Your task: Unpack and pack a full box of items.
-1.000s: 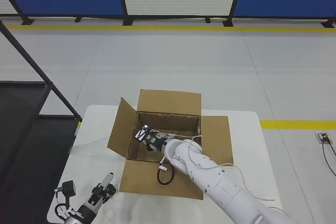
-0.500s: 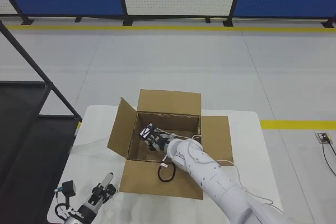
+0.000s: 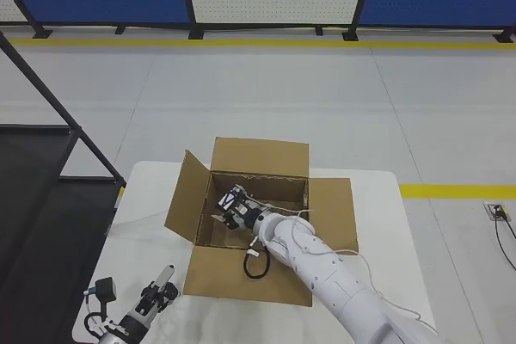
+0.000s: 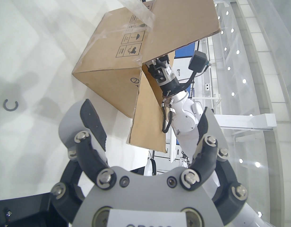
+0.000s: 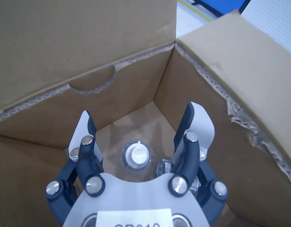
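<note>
While your R tool [image 5: 138, 114] hangs spread inside the box [image 3: 260, 156], nothing gripped, a clear white-capped bottle [image 5: 136, 156] stands on box floor just below it. L tool [image 4: 146, 109] also spread, over table [image 3: 146, 228], apart from box.

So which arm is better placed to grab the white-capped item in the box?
Right. The right pincer is open inside the box, just above the item. The left pincer, also open, is outside the box, over the table.
</note>
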Action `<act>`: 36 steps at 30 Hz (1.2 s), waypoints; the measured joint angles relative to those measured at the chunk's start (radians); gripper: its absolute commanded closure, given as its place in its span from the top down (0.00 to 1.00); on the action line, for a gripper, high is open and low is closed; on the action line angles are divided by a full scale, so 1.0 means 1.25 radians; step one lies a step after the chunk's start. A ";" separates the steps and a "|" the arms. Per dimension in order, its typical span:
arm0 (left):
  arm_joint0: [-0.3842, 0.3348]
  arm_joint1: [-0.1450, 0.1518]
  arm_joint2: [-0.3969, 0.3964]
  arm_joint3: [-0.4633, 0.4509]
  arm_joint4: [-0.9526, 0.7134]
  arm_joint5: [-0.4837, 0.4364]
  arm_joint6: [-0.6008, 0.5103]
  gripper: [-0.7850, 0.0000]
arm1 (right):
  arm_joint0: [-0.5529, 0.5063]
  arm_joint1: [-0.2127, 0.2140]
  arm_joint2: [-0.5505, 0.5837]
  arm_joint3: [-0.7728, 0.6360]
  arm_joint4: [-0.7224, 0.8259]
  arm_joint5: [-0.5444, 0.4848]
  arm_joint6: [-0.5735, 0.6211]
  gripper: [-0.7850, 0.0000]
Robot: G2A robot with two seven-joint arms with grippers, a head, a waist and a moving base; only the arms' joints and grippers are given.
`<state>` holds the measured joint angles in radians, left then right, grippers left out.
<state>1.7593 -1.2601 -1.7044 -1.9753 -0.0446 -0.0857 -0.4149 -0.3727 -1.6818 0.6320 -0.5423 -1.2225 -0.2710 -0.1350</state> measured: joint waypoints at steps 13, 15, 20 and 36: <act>0.000 0.000 0.000 0.000 0.000 0.000 0.000 1.00 | -0.314 0.163 0.220 -0.584 -0.230 0.019 0.038 1.00; 0.000 0.000 0.000 0.000 0.000 0.000 0.000 1.00 | -0.318 0.164 0.222 -0.615 -0.230 0.018 0.042 1.00; 0.000 0.000 0.000 0.000 0.000 0.000 0.000 1.00 | -0.310 0.163 0.220 -0.579 -0.227 0.019 0.034 1.00; -0.047 0.000 -0.006 -0.040 0.027 -0.019 0.080 1.00 | -0.376 0.186 0.315 -0.659 -0.169 -0.069 -0.024 1.00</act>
<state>1.7002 -1.2606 -1.7122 -2.0258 -0.0114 -0.1099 -0.3146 -0.8429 -1.4491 1.0258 -1.3658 -1.4336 -0.3573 -0.1651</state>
